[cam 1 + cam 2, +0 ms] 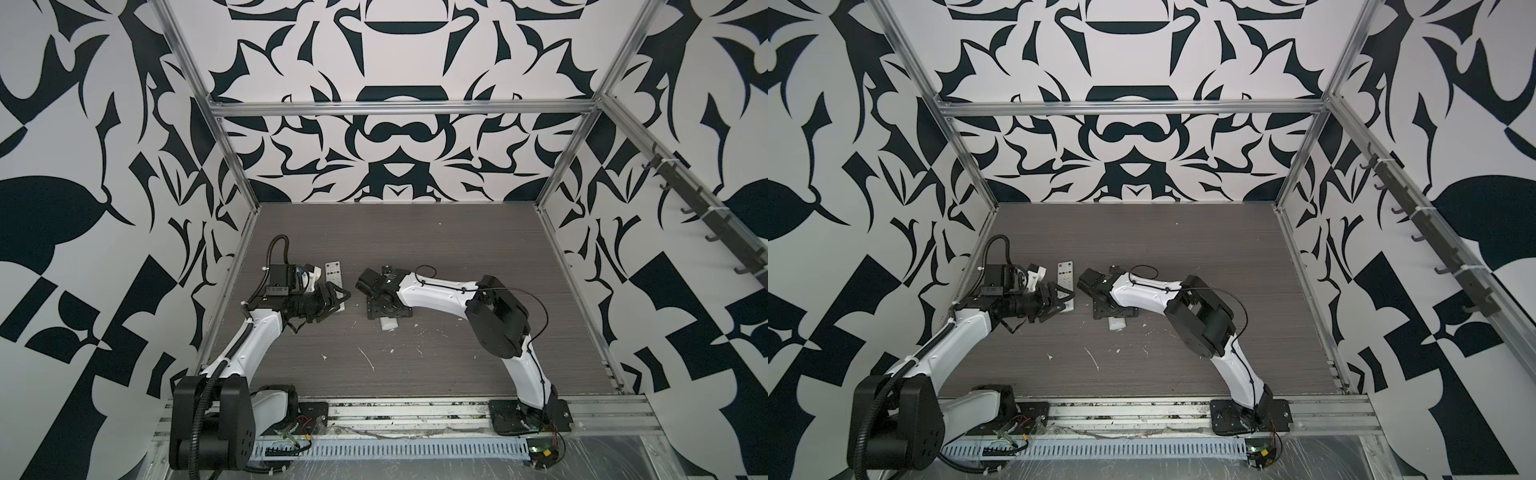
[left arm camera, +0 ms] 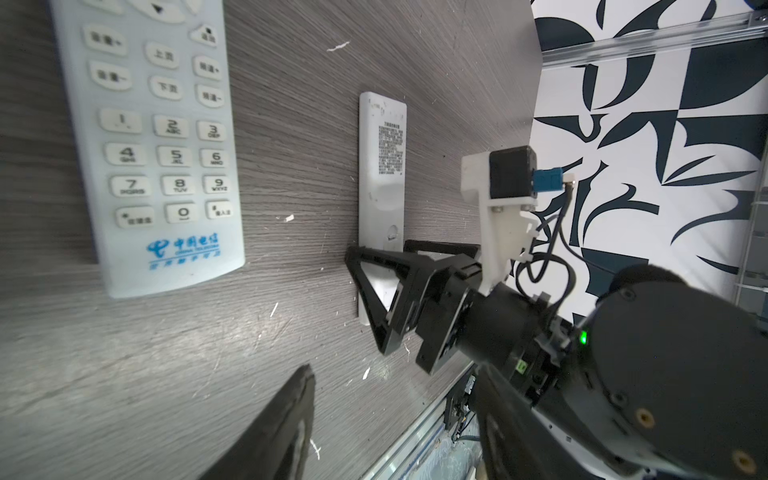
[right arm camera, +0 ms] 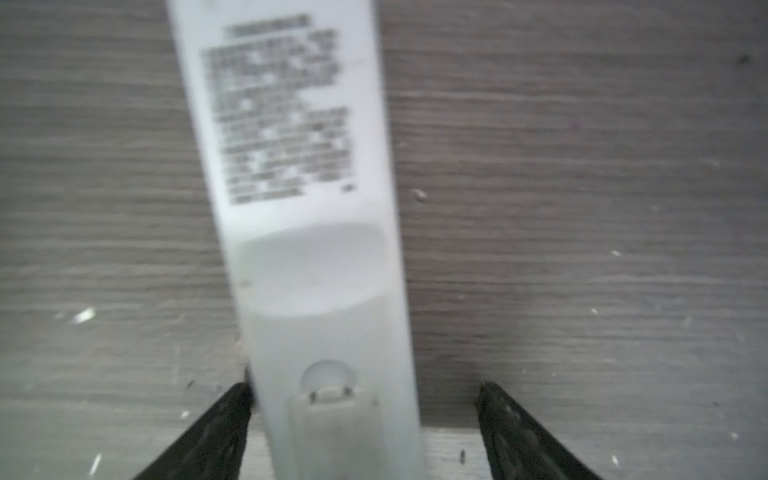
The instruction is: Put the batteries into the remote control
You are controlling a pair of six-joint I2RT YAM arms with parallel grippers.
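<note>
Straddling slim white face-down remote (image 3: 299, 270), right fingers (image 3: 216, 440) parted, left fingers (image 2: 278, 428) parted, empty, woodgrain table (image 3: 582, 208)

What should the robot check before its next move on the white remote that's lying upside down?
1. The face-down remote shows its back and label: ok.
2. The right gripper is open, astride that remote: ok.
3. Gripper centred: not ok; one finger touches the remote's edge, and the other stands apart.
4. The battery cover is off: not ok; it looks still in place.
5. Any batteries in sight: not ok; none show in any view.
6. The buttons-up remote lies clear of the right gripper: ok.
</note>
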